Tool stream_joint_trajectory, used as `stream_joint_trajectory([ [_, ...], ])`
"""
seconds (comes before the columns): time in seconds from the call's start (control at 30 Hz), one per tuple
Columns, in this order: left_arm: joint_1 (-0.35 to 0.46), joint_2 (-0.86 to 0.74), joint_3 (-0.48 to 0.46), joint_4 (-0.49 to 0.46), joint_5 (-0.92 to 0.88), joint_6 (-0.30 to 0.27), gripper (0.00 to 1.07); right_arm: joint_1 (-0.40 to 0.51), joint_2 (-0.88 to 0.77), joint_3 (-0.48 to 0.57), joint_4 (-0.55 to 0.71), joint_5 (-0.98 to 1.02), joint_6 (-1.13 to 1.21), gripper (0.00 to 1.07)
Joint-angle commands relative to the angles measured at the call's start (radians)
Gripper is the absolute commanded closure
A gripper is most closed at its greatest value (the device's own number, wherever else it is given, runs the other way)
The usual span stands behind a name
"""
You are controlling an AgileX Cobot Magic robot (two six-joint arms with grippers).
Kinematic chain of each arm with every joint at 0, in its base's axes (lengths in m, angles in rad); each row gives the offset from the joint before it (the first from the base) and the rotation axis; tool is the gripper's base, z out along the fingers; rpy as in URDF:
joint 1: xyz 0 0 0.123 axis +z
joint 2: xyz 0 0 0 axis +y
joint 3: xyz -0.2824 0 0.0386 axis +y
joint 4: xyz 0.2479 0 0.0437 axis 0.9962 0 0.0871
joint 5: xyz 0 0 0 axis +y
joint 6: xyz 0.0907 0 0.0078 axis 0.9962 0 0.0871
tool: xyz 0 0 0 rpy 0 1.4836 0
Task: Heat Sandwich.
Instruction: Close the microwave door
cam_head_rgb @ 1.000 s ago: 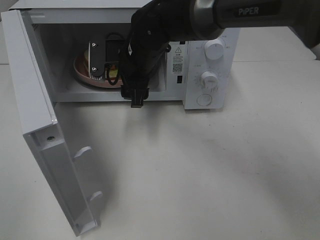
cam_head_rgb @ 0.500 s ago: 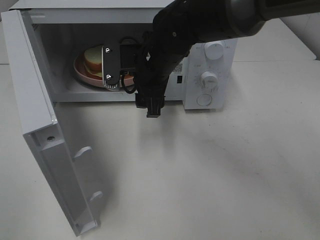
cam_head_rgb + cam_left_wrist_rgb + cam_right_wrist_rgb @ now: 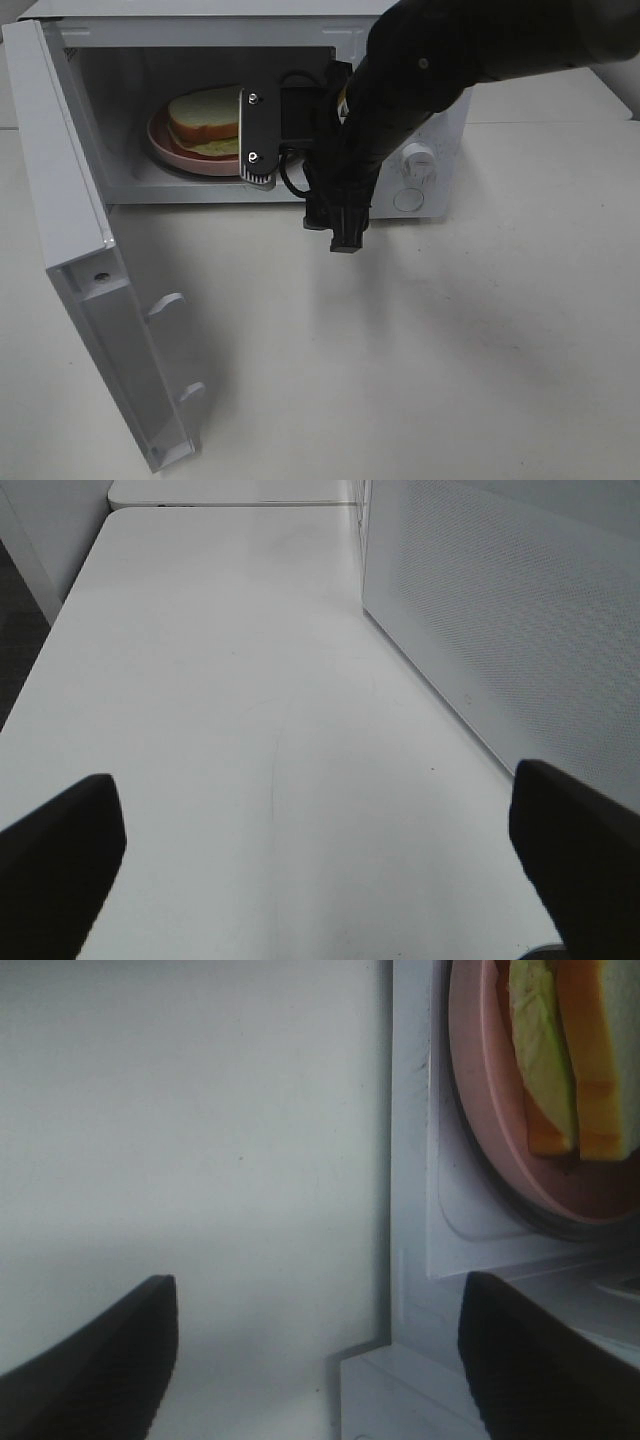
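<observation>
The sandwich [image 3: 205, 118], white bread with tan crust and yellow filling, lies on a round pink plate [image 3: 172, 148] inside the open microwave [image 3: 200, 30]. The right wrist view shows the sandwich [image 3: 575, 1050] edge-on on the plate [image 3: 480, 1110]. My right gripper [image 3: 342, 228] hangs just outside the cavity's front right, over the table, apart from the plate. Its fingers are open with nothing between them [image 3: 320, 1360]. My left gripper [image 3: 320, 870] is open and empty over bare table and is out of the exterior view.
The microwave door [image 3: 90, 270] stands swung wide at the left, reaching toward the table's front. The right arm partly covers the control panel and its knob [image 3: 420, 160]. A white perforated microwave panel [image 3: 500, 630] rises beside the left gripper.
The right arm has drawn back rightward and toward the front, out of the cavity opening, uncovering the sandwich. Both grippers kept their width.
</observation>
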Motion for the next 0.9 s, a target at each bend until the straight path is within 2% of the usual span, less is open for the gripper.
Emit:
stream_joint_trajectory([
  [0.03,0.003,-0.019,0.000,0.002,-0.005,0.000,0.06,0.002,-0.060,0.059,0.001,-0.002,0.039,0.32],
  [0.57,0.003,-0.019,0.000,0.002,-0.005,0.000,0.06,0.002,-0.315,0.365,0.005,-0.013,0.389,0.30],
  [0.9,0.003,-0.019,0.000,0.002,-0.005,0.000,0.06,0.002,-0.497,0.475,0.008,0.040,0.557,0.30],
])
